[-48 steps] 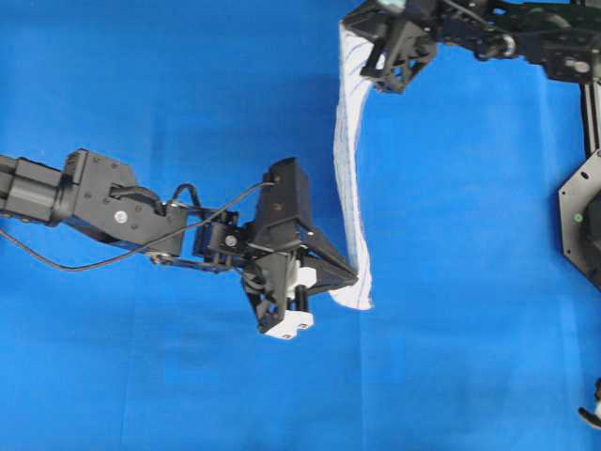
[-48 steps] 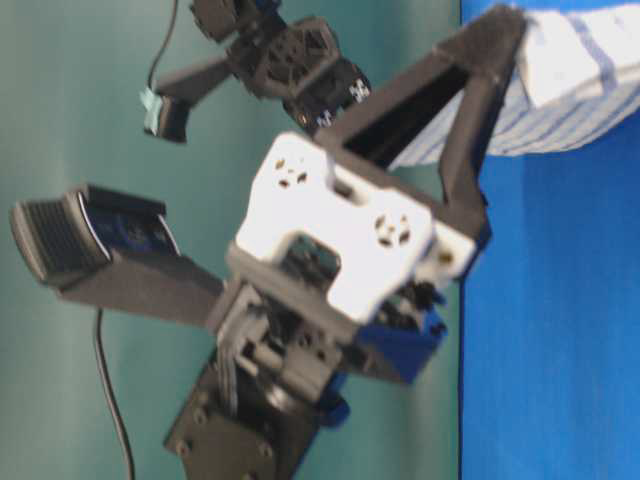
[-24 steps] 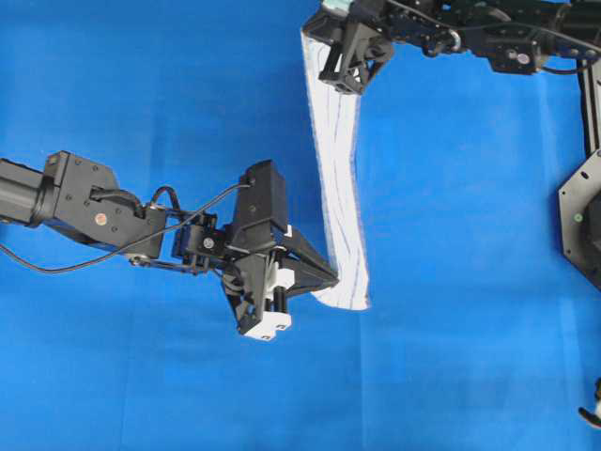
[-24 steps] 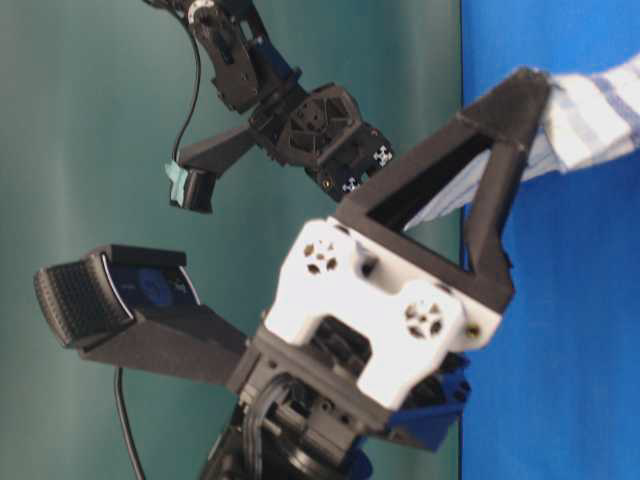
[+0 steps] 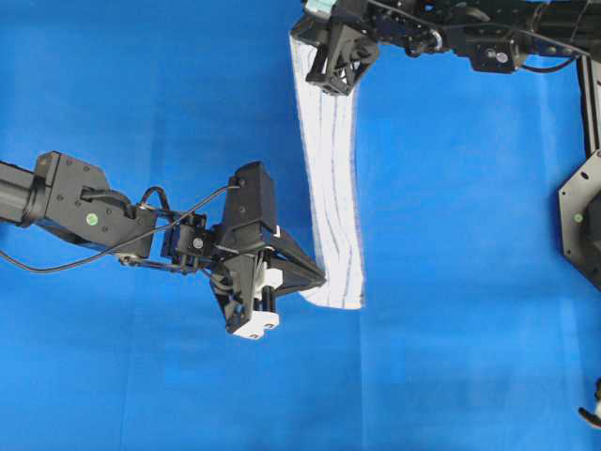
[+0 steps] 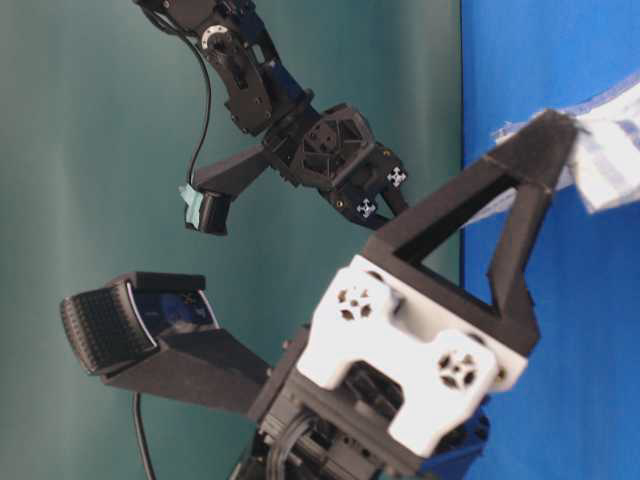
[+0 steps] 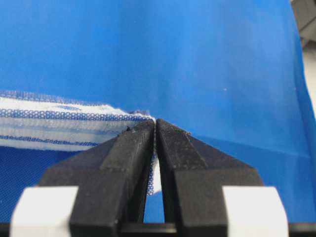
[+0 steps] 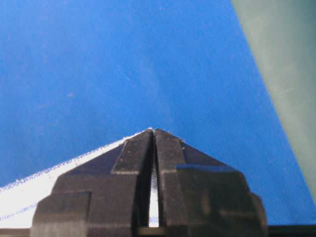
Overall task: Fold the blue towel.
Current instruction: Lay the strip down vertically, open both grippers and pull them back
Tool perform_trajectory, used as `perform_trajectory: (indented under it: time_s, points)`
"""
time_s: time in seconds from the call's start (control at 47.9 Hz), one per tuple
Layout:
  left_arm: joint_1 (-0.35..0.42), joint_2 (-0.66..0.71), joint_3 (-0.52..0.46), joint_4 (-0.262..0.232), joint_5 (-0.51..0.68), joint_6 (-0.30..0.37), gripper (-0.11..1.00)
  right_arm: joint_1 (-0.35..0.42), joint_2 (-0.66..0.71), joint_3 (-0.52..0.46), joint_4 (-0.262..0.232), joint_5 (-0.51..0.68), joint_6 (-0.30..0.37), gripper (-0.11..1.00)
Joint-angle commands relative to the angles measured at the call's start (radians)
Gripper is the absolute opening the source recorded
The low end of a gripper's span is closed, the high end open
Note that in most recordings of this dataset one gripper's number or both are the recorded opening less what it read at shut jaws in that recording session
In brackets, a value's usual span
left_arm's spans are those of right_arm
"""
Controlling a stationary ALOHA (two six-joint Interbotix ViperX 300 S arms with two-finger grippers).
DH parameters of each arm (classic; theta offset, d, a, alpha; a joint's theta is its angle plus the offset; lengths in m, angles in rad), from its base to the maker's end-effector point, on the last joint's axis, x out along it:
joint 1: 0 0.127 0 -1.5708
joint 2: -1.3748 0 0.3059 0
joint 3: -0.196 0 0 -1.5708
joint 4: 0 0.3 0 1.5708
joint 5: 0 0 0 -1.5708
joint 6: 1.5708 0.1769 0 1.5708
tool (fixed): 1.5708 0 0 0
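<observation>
Both pincers (image 5: 317, 279) (image 5: 310, 49) shifted left, seemingly still pinching blue towel (image 5: 331, 178) ends.

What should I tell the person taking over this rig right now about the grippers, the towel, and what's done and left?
Left gripper: shut on one end of the blue towel.
Right gripper: shut on the opposite end.
Towel: stretched as a narrow doubled band between the two grippers, over the blue table covering.
Done: towel gathered into a long strip.
Left: lay it flat, release both ends, and fold further if needed.
</observation>
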Motion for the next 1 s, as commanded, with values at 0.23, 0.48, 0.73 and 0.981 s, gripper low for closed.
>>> perform_trajectory:
  time_s: [0.23, 0.48, 0.73, 0.981]
  points:
    - [-0.043, -0.052, 0.006, 0.005, 0.005, 0.002, 0.61, 0.012, 0.009, -0.063, -0.032, -0.015, -0.002, 0.65]
    - [-0.020, -0.158, 0.077, 0.005, 0.052, 0.014, 0.61, 0.014, -0.018, -0.055, -0.055, -0.011, 0.000, 0.87]
    - [0.077, -0.284, 0.179, 0.011, 0.072, 0.060, 0.61, 0.014, -0.137, 0.020, -0.057, 0.000, 0.006, 0.85]
    - [0.244, -0.360, 0.247, 0.014, 0.072, 0.213, 0.61, 0.015, -0.278, 0.176, -0.052, -0.011, 0.026, 0.85]
